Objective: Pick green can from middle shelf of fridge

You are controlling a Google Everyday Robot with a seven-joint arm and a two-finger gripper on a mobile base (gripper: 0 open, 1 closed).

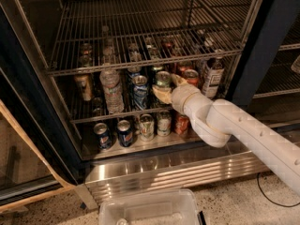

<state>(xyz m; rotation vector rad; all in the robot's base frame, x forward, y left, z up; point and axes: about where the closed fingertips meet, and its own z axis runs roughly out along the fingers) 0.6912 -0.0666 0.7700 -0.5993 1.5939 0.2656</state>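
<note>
Evidently the fridge (154, 171) stood open, its ribbed steel base at the bottom and a clear plastic bin (150, 209) on the floor before it. The white arm (243, 130) reached in from the right to the middle shelf (89, 118). There a water bottle (112, 90) and a blue-and-silver can (139, 90) stood left of the green can (163, 78), which was upright near the rack's front. The gripper (165, 90) lay against that can's lower front; it was partly open, but whether it was clamped on the can could not be told.

Green can (163, 78) half hidden behind gripper (168, 89)
</note>
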